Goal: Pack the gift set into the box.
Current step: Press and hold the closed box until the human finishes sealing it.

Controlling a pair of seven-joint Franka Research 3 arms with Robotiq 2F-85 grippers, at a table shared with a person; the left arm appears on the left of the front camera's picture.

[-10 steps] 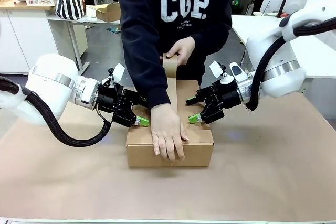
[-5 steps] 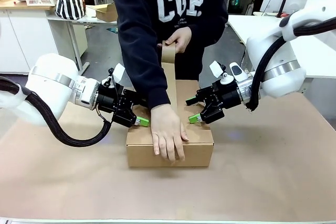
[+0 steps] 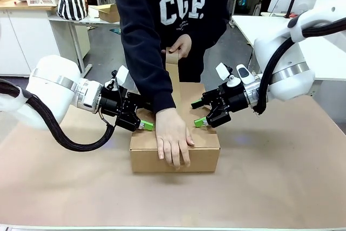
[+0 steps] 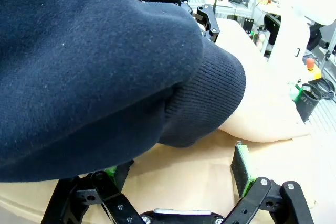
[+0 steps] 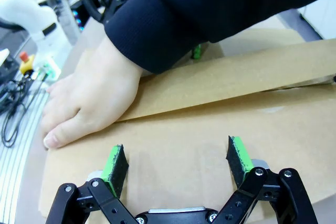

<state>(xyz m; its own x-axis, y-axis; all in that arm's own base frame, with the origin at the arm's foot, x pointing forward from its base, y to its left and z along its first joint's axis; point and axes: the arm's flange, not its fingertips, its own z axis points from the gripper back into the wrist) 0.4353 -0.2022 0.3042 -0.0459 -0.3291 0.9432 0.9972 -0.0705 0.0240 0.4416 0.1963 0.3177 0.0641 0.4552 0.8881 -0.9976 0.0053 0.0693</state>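
Tape, a brown paper strip [image 3: 173,79], has been drawn higher by the person's far hand [image 3: 180,46] while the other hand [image 3: 173,136] presses the closed brown cardboard box [image 3: 174,152] mid-desk. Left tool [image 3: 145,125] and right tool [image 3: 199,121] rest spread, grasping nothing, on the lid; sealing looks underway.

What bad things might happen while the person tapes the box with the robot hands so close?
The person's hand presses on the box between the open left gripper and right gripper; a gripper moving could bump it. The tape strip is stretched up and might stick crookedly or touch the green fingers.
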